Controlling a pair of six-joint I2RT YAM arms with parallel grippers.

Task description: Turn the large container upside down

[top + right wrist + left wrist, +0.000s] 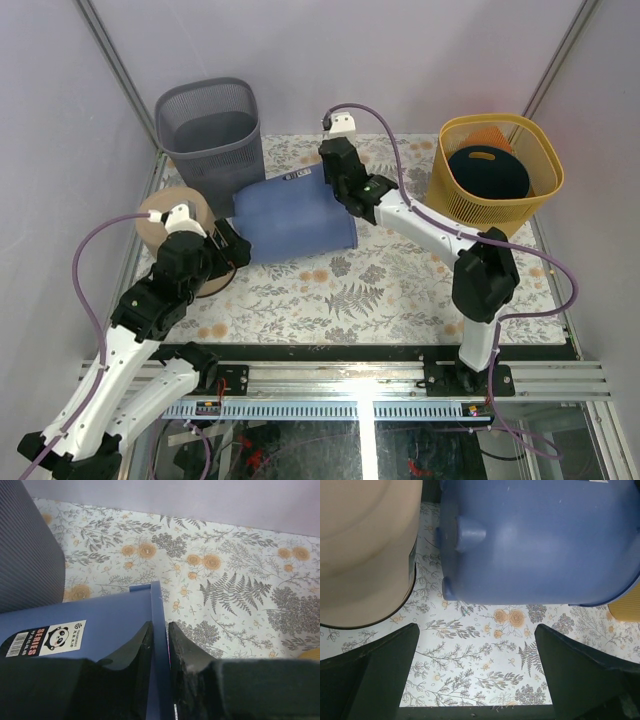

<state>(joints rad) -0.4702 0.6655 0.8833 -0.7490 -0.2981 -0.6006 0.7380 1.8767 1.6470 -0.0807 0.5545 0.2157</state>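
Large blue plastic bin (290, 220) lies on its side, halfway over; my right claw (159, 630) clenched on its rim (156, 597), left claw (477, 630) spread open, flip unfinished.

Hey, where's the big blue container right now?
The blue container lies on its side left of centre in the top view, beside the grey mesh bin and the tan tub, its rim pinched by the right gripper.
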